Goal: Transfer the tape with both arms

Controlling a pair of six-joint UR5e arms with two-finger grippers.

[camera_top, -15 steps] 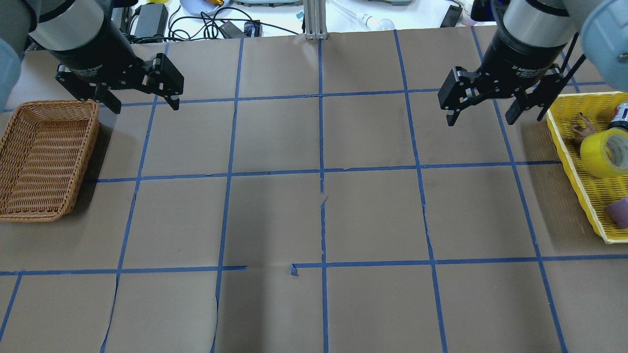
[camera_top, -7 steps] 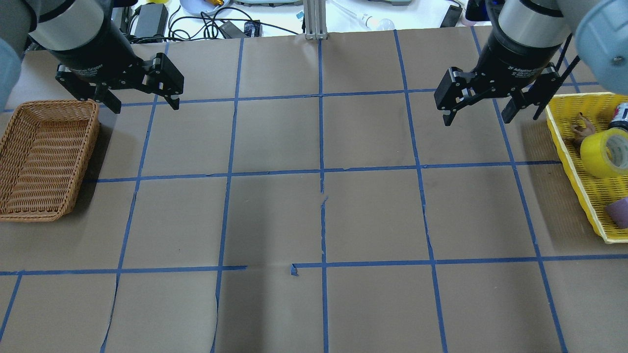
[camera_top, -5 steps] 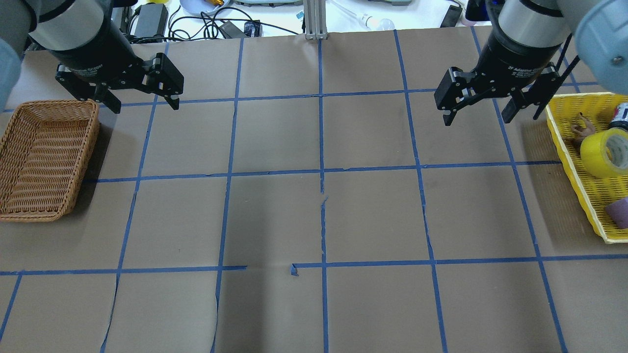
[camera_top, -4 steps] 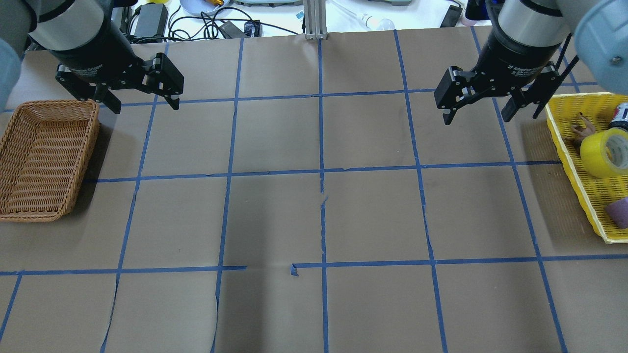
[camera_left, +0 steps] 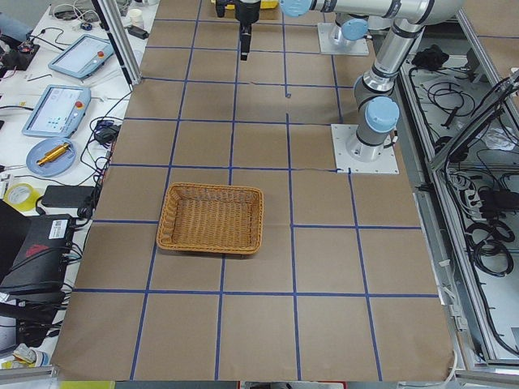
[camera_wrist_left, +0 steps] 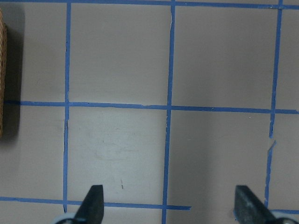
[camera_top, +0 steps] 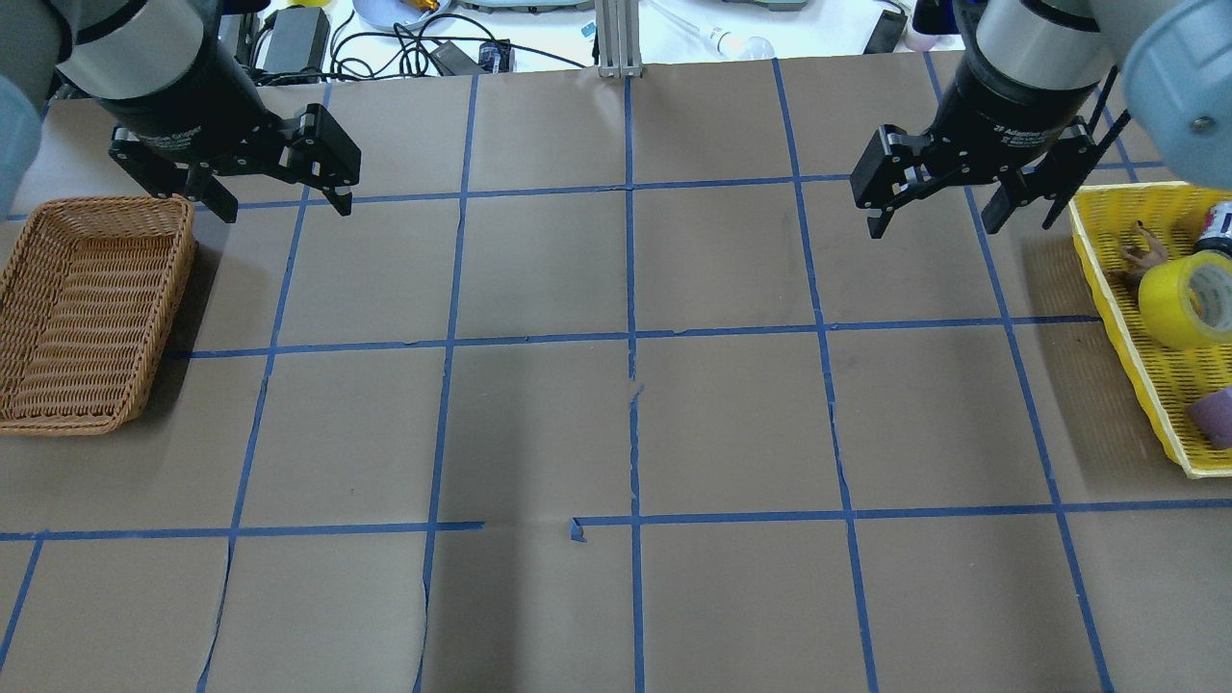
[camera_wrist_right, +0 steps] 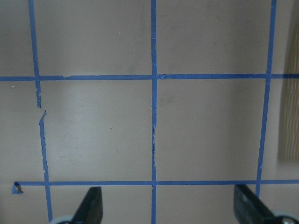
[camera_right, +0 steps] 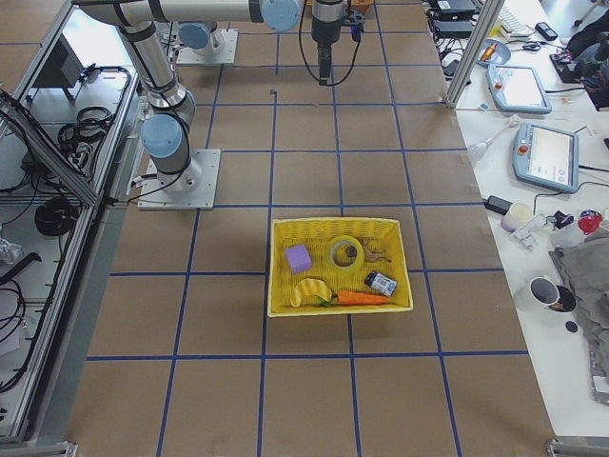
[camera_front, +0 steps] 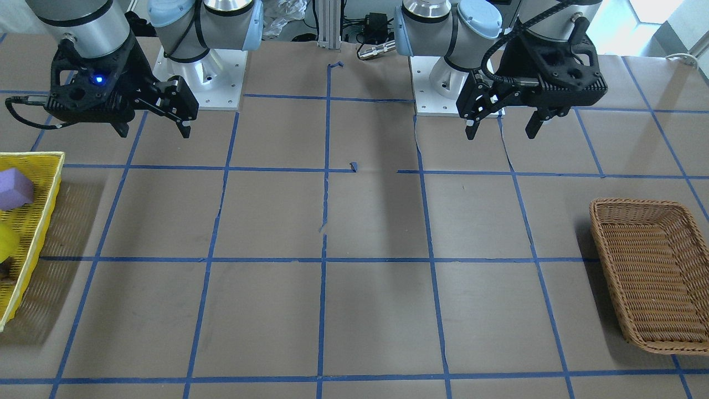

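The yellow tape roll [camera_top: 1179, 303] lies in the yellow basket [camera_top: 1116, 308] at the table's right end; it also shows in the exterior right view [camera_right: 344, 252]. My right gripper [camera_top: 932, 228] hangs open and empty above the table, left of the basket's far corner, apart from the tape. My left gripper [camera_top: 284, 207] hangs open and empty just beyond the wicker basket [camera_top: 96, 202]. Both wrist views show only taped paper between open fingertips [camera_wrist_left: 93, 200] [camera_wrist_right: 91, 200]. The front view shows the right gripper [camera_front: 154, 133] and left gripper [camera_front: 501, 134] open.
The yellow basket also holds a purple block [camera_top: 1215, 416], a small bottle [camera_top: 1220, 223], a carrot [camera_right: 360, 298] and a banana [camera_right: 306, 288]. The wicker basket [camera_front: 637, 202] holds nothing. Blue tape lines grid the brown paper. Cables and devices lie beyond the far edge.
My right gripper has drifted slightly toward the table's far edge, still open. My left gripper, the tape and both baskets have not moved.
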